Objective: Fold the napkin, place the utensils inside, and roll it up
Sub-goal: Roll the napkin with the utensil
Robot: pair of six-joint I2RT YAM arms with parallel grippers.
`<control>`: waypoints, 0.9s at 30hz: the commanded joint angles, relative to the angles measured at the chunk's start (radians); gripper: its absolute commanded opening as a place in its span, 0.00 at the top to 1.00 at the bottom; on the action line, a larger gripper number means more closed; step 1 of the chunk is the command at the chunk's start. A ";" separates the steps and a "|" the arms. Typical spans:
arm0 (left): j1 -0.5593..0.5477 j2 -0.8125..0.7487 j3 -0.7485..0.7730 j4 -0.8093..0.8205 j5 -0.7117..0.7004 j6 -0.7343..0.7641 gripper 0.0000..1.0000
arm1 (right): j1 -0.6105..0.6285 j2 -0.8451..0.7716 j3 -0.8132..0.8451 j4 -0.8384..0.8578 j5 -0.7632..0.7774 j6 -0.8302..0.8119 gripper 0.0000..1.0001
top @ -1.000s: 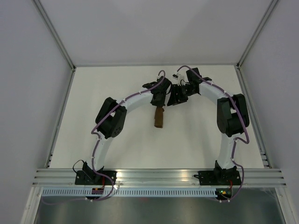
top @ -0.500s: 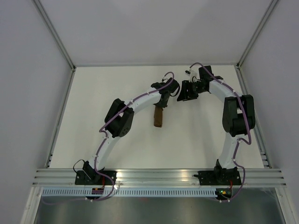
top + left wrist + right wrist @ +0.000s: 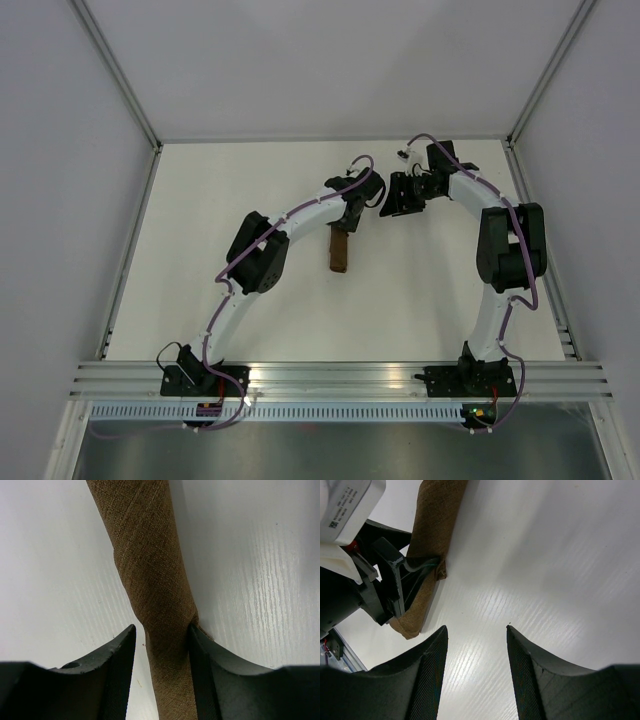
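Toward the far middle of the bench (image 3: 230, 190), seen from above, the napkin (image 3: 341, 254) lies as a slim brown roll pointing back at the arms. Its middle sits between the left fingers (image 3: 349, 222). The right fingers (image 3: 398, 203) hang near, off to the right and clear of the cloth. Against a second ago, the right arm has drawn away from the roll and the left wrist has swung round over it, while the roll itself has not shifted. From the left wrist, the left fingers (image 3: 117, 672) straddle the napkin (image 3: 150, 580), which is waisted where they stand. One finger touches the cloth and a sliver of bench shows beside the other, so they are easing apart and no longer pinch it. From the right wrist, the right fingers (image 3: 427, 680) are spread wide with only bare bench between them, and the napkin (image 3: 440, 520) lies up to the left. I judge the rolling done and this the let-go; the roll looks likely to keep its shape. No container is in view. No utensils show anywhere, so whether they lie inside the roll cannot be told.
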 commanded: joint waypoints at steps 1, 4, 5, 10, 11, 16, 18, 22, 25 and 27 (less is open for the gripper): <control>0.001 0.081 0.005 -0.060 0.055 0.023 0.48 | -0.009 -0.010 0.014 -0.013 -0.018 0.003 0.44; 0.001 0.087 -0.006 -0.054 0.085 0.014 0.48 | -0.010 -0.007 0.017 -0.017 -0.021 0.001 0.43; 0.001 0.084 -0.013 -0.049 0.088 0.008 0.48 | -0.012 -0.007 0.018 -0.019 -0.021 0.001 0.43; 0.004 0.041 -0.033 -0.013 0.088 0.005 0.45 | -0.013 -0.005 0.018 -0.022 -0.028 0.003 0.44; 0.007 0.026 -0.039 -0.005 0.095 0.006 0.45 | -0.013 -0.005 0.018 -0.025 -0.028 0.001 0.43; 0.019 -0.036 -0.082 0.060 0.117 0.000 0.43 | -0.015 -0.008 0.018 -0.028 -0.037 0.003 0.43; 0.024 -0.053 -0.098 0.073 0.129 0.000 0.43 | -0.016 -0.008 0.020 -0.027 -0.037 0.001 0.43; 0.028 -0.109 -0.134 0.125 0.141 0.000 0.43 | -0.018 -0.007 0.023 -0.030 -0.048 -0.023 0.43; 0.031 -0.129 -0.145 0.141 0.150 0.006 0.42 | -0.018 -0.004 0.023 -0.031 -0.050 -0.027 0.43; 0.031 -0.137 -0.148 0.152 0.152 0.009 0.42 | -0.018 -0.005 0.023 -0.031 -0.054 -0.028 0.43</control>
